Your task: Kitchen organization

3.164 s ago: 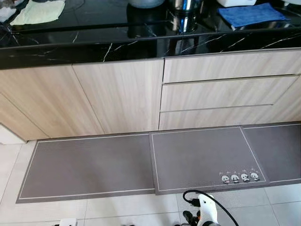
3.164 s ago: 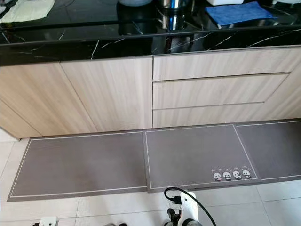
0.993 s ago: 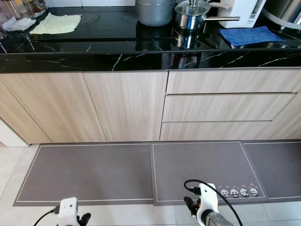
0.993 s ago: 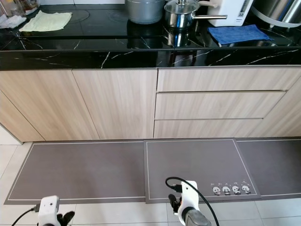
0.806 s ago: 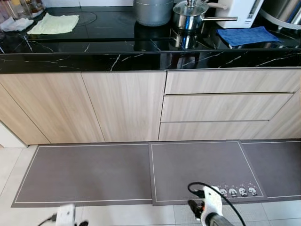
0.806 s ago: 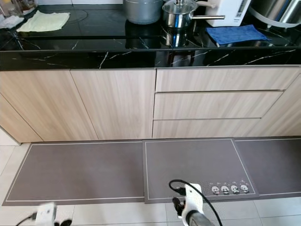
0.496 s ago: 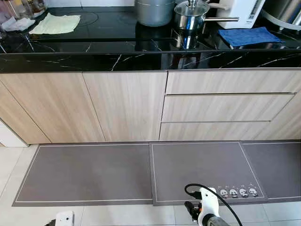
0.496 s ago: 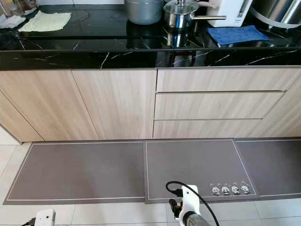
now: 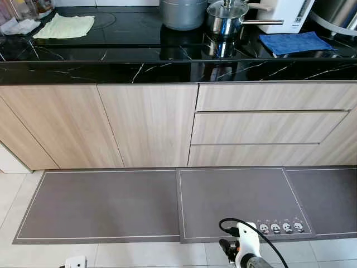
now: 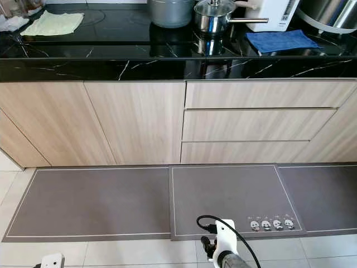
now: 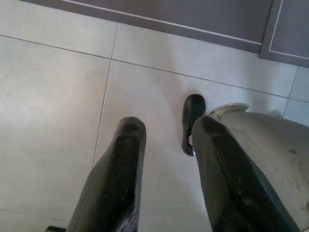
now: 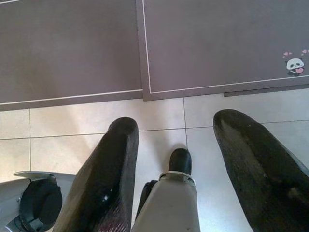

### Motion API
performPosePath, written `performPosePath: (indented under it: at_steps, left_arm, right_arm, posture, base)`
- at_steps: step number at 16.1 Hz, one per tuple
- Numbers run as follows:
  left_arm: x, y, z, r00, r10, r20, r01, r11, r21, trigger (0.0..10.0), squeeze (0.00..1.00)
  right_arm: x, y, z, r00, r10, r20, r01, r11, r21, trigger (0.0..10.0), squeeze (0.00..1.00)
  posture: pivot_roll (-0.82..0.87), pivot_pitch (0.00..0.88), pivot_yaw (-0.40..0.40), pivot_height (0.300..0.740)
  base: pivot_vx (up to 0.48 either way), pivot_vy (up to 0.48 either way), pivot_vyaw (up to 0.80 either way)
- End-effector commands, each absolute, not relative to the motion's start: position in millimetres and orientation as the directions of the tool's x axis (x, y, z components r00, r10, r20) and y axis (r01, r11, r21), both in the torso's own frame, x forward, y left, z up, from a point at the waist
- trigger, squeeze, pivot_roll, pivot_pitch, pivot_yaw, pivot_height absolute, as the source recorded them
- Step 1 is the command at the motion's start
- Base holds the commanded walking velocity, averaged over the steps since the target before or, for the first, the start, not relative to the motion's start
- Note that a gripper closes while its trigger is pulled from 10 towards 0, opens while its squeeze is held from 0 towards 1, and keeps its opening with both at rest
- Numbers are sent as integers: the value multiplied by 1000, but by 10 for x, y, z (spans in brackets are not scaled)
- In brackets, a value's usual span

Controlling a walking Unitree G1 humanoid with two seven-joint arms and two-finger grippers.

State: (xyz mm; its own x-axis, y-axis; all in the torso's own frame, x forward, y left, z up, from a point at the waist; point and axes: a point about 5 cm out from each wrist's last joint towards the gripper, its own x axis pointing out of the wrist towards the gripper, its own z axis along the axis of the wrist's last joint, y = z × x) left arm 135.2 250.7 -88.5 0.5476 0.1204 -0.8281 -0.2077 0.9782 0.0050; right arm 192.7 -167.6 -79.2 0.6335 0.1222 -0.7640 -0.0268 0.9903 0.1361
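A black marble counter (image 9: 111,56) runs across the far side. On it stand a grey pot (image 9: 183,10) and a lidded steel saucepan (image 9: 226,14); a blue cloth (image 9: 295,42) lies to their right and a pale green cloth (image 9: 64,26) at the far left. Both arms hang low over the tiled floor, well short of the counter. My left gripper (image 11: 169,125) is open with only tiles between its fingers. My right gripper (image 12: 175,121) is open wide above the mat's edge, holding nothing.
Under the counter are wooden cabinet doors (image 9: 148,125) and three drawers (image 9: 268,127), all closed. Grey mats (image 9: 100,204) lie along the base, one with small pandas (image 9: 279,228). A white appliance (image 9: 284,11) stands behind the saucepan. My own black foot (image 11: 193,116) rests on the tiles.
Since 3.2 s ago the view has tilted up and shows more of the counter. Over the last second my left wrist has sunk toward the bottom edge; the right arm has barely shifted.
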Motion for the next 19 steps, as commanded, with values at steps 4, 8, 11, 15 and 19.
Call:
performPosePath:
  at_steps: [4,8,11,15,19]
  left_arm:
    - [1287,2505,-909,526,112,-843,-182,983,17,10000,0]
    - [1315,2497,-900,533,102,-840,-161,987,18,10000,0]
    - [1380,2401,-905,542,88,-835,-141,990,13,10000,0]
    - [1399,2364,-909,544,83,-835,-136,991,11,10000,0]
    - [1317,2401,-925,536,89,-840,-143,990,13,10000,0]
  right_arm:
    - [1899,-1632,-809,627,140,-766,-28,987,157,10000,0]
    - [1891,-1607,-814,628,141,-765,-12,985,171,10000,0]
    - [1863,-1594,-831,614,142,-776,-32,987,155,10000,0]
    - [1871,-1596,-827,618,140,-773,-13,986,169,10000,0]
    - [1885,-1611,-818,620,140,-772,-49,989,141,10000,0]
  posture:
    - [25,100,-17,740]
    - [37,107,-9,740]
    - [37,112,-7,740]
    - [34,113,-13,740]
    - [35,115,-22,740]
  base:
    - [0,0,309]
    - [0,-137,109]
    - [0,-306,0]
    - [0,-319,200]
    - [0,-324,0]
